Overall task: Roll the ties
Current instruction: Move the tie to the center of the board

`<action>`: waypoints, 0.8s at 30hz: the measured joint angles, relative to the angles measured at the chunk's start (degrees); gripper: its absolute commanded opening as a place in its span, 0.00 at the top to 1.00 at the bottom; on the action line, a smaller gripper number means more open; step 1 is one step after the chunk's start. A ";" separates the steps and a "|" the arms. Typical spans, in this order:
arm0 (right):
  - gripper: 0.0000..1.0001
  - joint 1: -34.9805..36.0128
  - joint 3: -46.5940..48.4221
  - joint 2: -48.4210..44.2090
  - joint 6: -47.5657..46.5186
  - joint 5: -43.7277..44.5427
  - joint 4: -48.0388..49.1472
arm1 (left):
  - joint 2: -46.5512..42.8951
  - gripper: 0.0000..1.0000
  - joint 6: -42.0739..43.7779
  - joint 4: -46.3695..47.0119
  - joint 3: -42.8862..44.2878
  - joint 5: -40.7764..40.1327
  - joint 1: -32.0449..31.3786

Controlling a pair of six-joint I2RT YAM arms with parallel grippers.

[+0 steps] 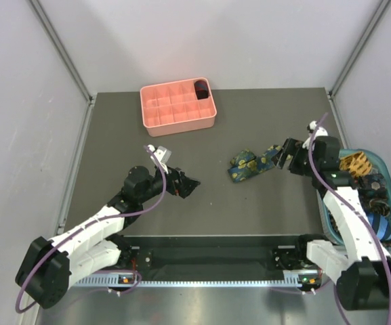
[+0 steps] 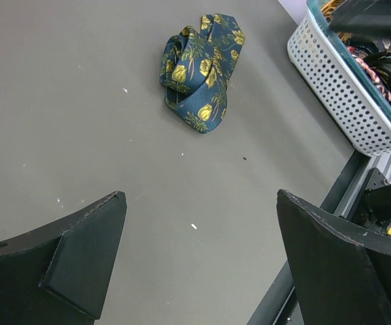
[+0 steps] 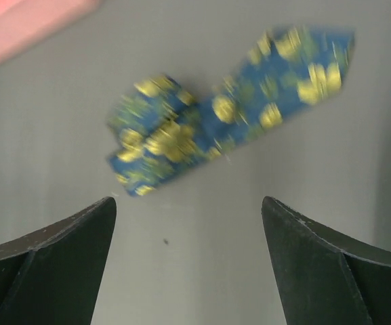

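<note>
the navy floral tie (image 1: 248, 166) lies on the dark counter (image 1: 114, 135), right of centre. its left end is bunched into a loose coil and its pointed tail runs right toward the right fingers (image 3: 331, 264). those fingers are released, spread wide with nothing between them. the tie sits just ahead of their tips and is blurred in the right wrist view. the left fingers (image 2: 80, 261) are likewise released and empty, well above bare counter left of centre and well apart from the tie. the stretch of counter between the two arms is open, as is the strip in front of the tie down to the near edge. the salmon tray (image 1: 178, 108) sits at the far edge, well apart from the tie, with a dark coil (image 1: 200, 89) in its far right compartment. the teal-rimmed basket (image 2: 337, 91) hugs the counter's right edge beside the right arm, with more ties (image 1: 378, 203) heaped inside.
</note>
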 measured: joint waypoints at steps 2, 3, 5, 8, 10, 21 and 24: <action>0.10 0.33 -2.32 3.56 1.46 1.75 0.15 | 0.00 0.03 0.02 0.00 0.00 -0.09 -0.07; 0.07 0.59 -2.73 5.07 2.23 2.80 0.20 | 0.00 0.03 0.04 0.00 0.00 -0.17 -0.15; 0.01 1.60 -2.84 9.20 4.24 6.47 1.66 | 0.00 0.03 0.07 -0.02 0.00 -0.26 -0.31; 0.00 4.00 -0.42 16.33 8.26 12.85 2.54 | 0.02 0.03 0.07 -0.15 0.04 -0.52 -0.44; 0.00 5.97 3.08 21.88 11.45 17.86 2.38 | 0.17 0.03 0.09 -0.55 0.33 -0.83 -0.59; 0.13 11.32 24.35 47.08 27.34 35.98 -4.13 | 0.20 0.03 0.46 -2.14 0.63 -1.90 -1.01; 0.18 11.47 31.39 53.55 30.42 39.19 -7.85 | 0.20 0.03 0.48 -2.25 0.66 -2.16 -1.07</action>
